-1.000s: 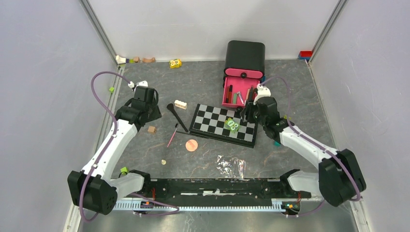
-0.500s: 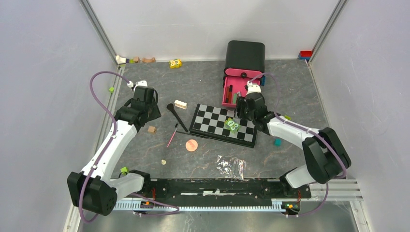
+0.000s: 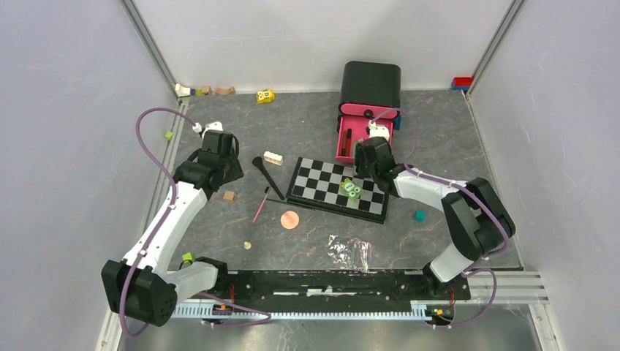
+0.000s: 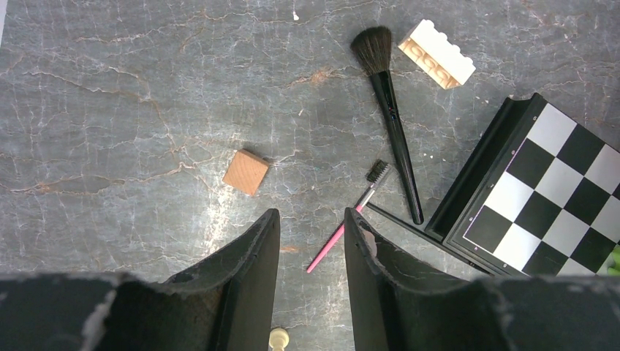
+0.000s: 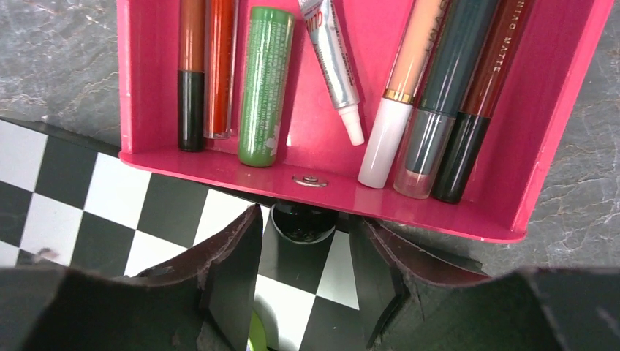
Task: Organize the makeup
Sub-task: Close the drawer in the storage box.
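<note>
The pink case tray point(image 5: 219, 167) holds a green tube point(image 5: 265, 84) and several lip and pencil sticks; it also shows in the top view point(image 3: 342, 139). My right gripper point(image 5: 307, 228) is open over the tray's near rim and the chequered board point(image 5: 80, 190); a small round dark thing point(image 5: 303, 221) lies between its tips. My left gripper point(image 4: 311, 219) is open and empty above the floor. Ahead of it lie the black brush point(image 4: 395, 139), a pink pencil point(image 4: 343, 230) and a thin dark pencil point(image 4: 398, 219). The peach puff point(image 3: 290, 219) lies nearer. No black compact shows.
A wooden block point(image 4: 246, 172) and a white brick point(image 4: 436, 53) lie near the brush. Green blocks point(image 3: 351, 189) sit on the board point(image 3: 322, 183). The case's black lid point(image 3: 371, 84) stands at the back. A plastic wrapper point(image 3: 349, 251) lies near the front, small toys along the back wall.
My right gripper has swung left along the tray's near end to above the board's far edge. The left arm has not moved.
</note>
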`<act>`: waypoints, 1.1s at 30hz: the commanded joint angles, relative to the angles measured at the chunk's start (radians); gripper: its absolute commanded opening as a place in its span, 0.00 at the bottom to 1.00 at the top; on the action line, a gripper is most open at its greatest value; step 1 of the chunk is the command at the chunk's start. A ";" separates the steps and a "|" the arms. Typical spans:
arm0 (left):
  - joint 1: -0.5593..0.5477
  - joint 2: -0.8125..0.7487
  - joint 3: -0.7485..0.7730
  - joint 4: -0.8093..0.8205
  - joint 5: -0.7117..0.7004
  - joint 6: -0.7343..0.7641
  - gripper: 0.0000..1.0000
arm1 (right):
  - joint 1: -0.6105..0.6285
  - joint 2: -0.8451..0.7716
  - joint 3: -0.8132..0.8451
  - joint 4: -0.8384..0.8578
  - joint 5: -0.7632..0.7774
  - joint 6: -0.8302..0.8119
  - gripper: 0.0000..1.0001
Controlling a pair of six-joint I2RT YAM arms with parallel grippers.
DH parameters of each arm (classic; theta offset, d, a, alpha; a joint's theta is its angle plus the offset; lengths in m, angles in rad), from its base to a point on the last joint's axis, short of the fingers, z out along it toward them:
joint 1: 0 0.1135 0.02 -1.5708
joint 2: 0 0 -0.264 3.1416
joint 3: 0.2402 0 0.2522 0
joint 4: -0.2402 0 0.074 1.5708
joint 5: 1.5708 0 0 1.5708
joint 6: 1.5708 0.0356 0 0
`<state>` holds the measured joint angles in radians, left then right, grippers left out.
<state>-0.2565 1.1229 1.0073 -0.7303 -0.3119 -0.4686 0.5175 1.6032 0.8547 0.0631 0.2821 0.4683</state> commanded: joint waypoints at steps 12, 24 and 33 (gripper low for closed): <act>0.007 -0.022 -0.002 0.036 0.001 0.039 0.45 | 0.011 -0.040 0.027 0.082 0.064 0.007 0.38; 0.012 -0.025 -0.003 0.039 0.008 0.039 0.45 | 0.012 -0.031 0.087 0.096 0.096 -0.008 0.35; 0.020 -0.022 -0.001 0.043 0.018 0.041 0.45 | 0.010 0.036 0.167 0.092 0.165 -0.030 0.36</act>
<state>-0.2459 1.1229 1.0069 -0.7258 -0.3050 -0.4683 0.5251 1.6115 0.9455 0.0765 0.3866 0.4709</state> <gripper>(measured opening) 0.449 0.395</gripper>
